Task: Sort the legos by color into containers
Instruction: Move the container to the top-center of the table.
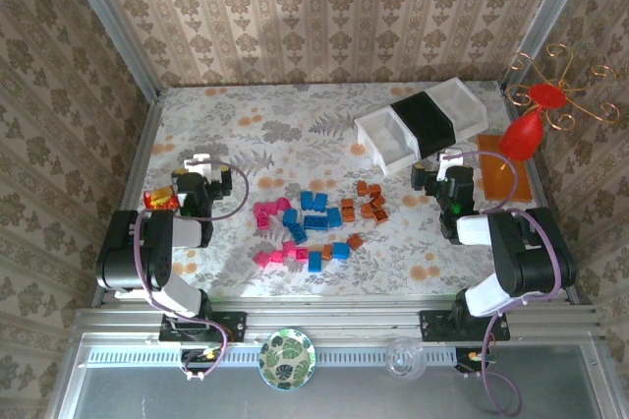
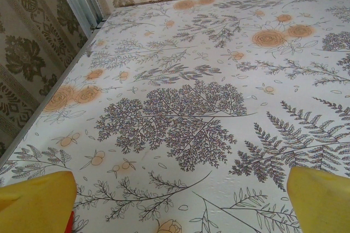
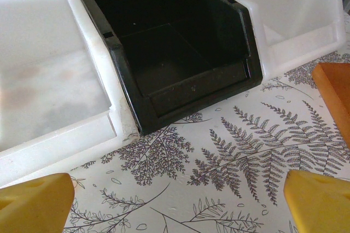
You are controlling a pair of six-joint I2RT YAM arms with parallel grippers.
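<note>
I read left gripper (image 2: 178, 203) spread wide and empty over bare tablecloth (image 2: 180, 118), legos (image 1: 319, 222) loose between it and right gripper (image 3: 178, 203), also wide and empty, black tray (image 3: 197, 88) just ahead of that one, flanked by left white tray (image 3: 49, 80) and right white tray (image 3: 295, 19).

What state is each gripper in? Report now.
Left gripper: open, holding nothing.
Right gripper: open, holding nothing, pointed at the black tray.
</note>
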